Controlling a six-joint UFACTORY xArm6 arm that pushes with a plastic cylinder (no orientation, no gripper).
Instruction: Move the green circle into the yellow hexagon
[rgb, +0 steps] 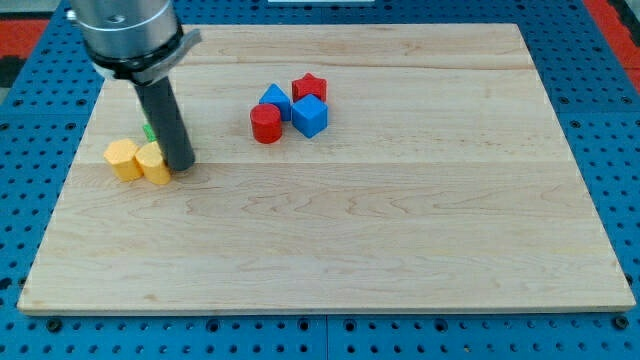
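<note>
My tip (181, 165) rests on the board at the view's left, touching the right side of a yellow block (154, 163). A second yellow block, hexagon-like (123, 158), sits just left of it, touching it. A green block (149, 131) is mostly hidden behind the rod; only a sliver shows just above the yellow blocks, so its shape cannot be made out.
A cluster sits at the upper middle of the wooden board (400, 230): a red star (310, 87), a blue block (274, 99), a blue cube (310, 116) and a red cylinder (266, 124). A blue pegboard (620, 120) surrounds the board.
</note>
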